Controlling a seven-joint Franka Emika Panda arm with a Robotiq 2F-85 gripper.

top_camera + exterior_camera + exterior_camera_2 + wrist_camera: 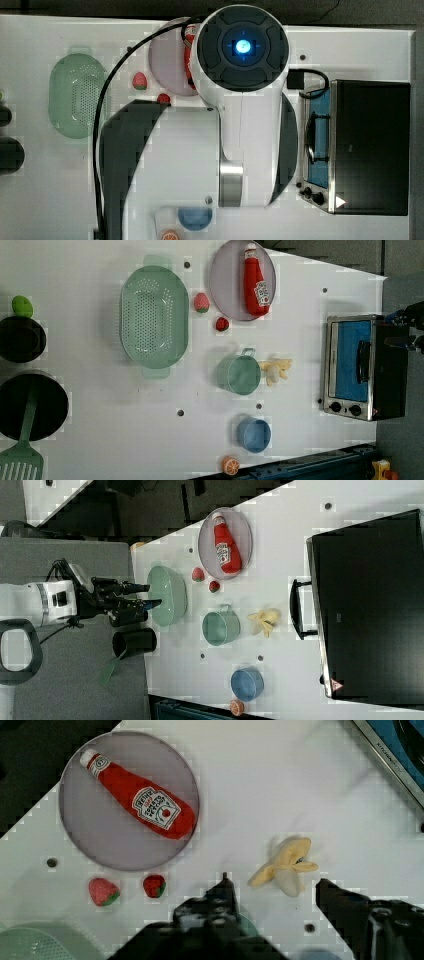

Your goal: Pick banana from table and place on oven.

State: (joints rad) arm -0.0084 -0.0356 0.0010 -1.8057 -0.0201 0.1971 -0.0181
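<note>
The white table (300, 340) spread wide below me, with the oven (360, 367) standing at its edge on the left view's right, flat black top bare and ready to receive. The banana (277, 370) lay on the table between the teal cup (239, 374) and the oven door, touching neither, peel flaps splayed. My pincer (272, 900) hung well above it, jaws parted and holding nothing, the banana showing between the fingertips in the wrist view, a fair line, I judged, for a straight descent.
</note>
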